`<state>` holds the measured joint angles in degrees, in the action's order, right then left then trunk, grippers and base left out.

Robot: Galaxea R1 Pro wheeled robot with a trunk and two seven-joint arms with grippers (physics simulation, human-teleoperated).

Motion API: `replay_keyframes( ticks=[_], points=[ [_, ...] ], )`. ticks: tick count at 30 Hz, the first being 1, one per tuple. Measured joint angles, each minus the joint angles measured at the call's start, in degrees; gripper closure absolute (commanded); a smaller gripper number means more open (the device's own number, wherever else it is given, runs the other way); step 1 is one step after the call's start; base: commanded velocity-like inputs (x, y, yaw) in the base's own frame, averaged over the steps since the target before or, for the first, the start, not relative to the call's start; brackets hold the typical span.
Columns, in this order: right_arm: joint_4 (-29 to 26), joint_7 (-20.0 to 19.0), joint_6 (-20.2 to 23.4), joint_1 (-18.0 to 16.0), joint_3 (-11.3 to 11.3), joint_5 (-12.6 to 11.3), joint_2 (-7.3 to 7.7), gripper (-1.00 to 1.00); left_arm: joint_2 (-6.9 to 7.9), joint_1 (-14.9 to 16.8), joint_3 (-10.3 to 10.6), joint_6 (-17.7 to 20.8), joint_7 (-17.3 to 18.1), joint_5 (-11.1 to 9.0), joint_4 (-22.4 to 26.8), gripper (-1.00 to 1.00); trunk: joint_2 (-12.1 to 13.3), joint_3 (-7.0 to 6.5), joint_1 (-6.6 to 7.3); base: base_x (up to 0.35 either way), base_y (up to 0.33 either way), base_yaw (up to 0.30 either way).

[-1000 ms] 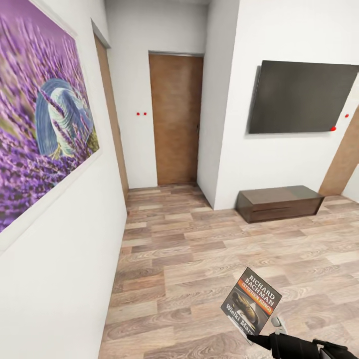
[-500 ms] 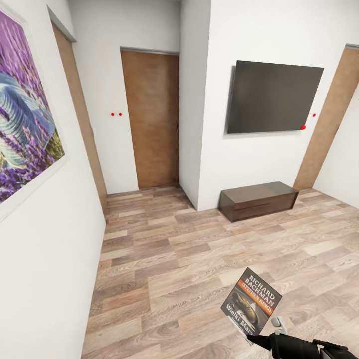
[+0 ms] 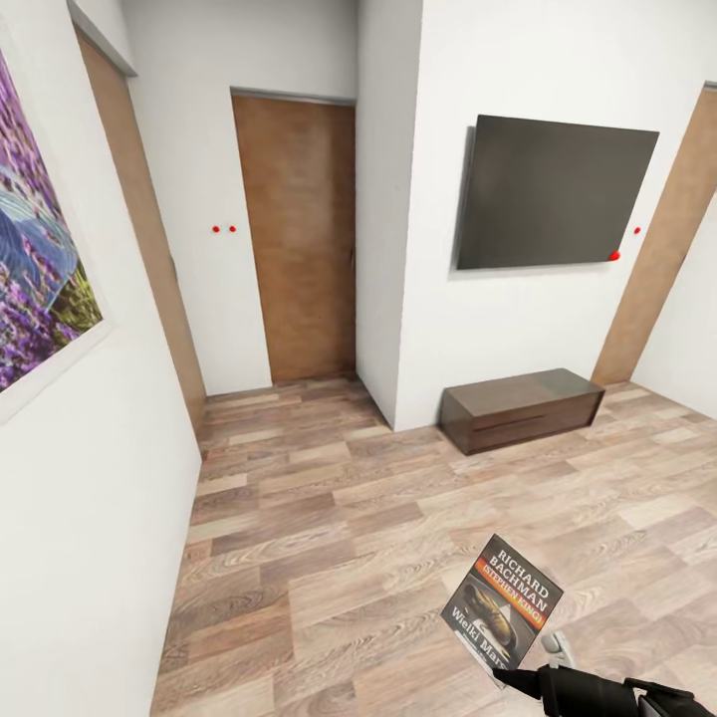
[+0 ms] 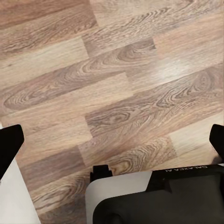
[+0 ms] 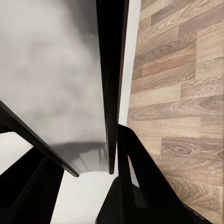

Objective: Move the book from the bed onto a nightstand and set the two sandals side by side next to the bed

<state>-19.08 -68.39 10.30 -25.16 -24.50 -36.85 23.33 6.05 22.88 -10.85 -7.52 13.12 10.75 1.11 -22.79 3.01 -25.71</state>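
The black right gripper [image 3: 518, 681] is clamped on the lower edge of the thin dark paperback book [image 3: 503, 611], holding it upright and tilted over the grey-brown wood plank floor [image 3: 329, 518]. The cover reads "RICHARD BACHMAN" in white above an orange band; lower lettering starts "Wielki Mar" — the rest is hidden. In the left wrist view the left gripper's [image 4: 112, 142] black fingertips [image 4: 8, 144] stand wide apart over the planks, and "GALAXEA" is printed on its body. Further off, a long low dark brown bench [image 3: 522, 408] sits under the large black wall TV [image 3: 553, 194], beside a brown wooden door [image 3: 296, 239].
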Motion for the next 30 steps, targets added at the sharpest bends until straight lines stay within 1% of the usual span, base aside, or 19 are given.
replay_keyframes(
  ticks=[3,6,30],
  points=[
    [0.0,0.0,0.0,0.0,0.0,0.0,0.00,1.00,0.00,0.0,0.0,0.0,0.0,0.0,0.0,-1.00,0.0,0.00,0.00,0.332,0.000,-0.051],
    [0.0,0.0,0.0,0.0,0.0,0.0,0.01,1.00,-0.01,0.0,0.0,0.0,0.0,0.0,0.0,-1.00,0.0,0.00,0.00,0.332,0.000,-0.200],
    [0.0,0.0,0.1,0.0,0.0,0.0,0.03,1.00,-0.01,0.0,0.0,0.0,0.0,0.0,0.0,-1.00,0.0,0.00,0.00,0.333,0.000,-0.274]
  ],
)
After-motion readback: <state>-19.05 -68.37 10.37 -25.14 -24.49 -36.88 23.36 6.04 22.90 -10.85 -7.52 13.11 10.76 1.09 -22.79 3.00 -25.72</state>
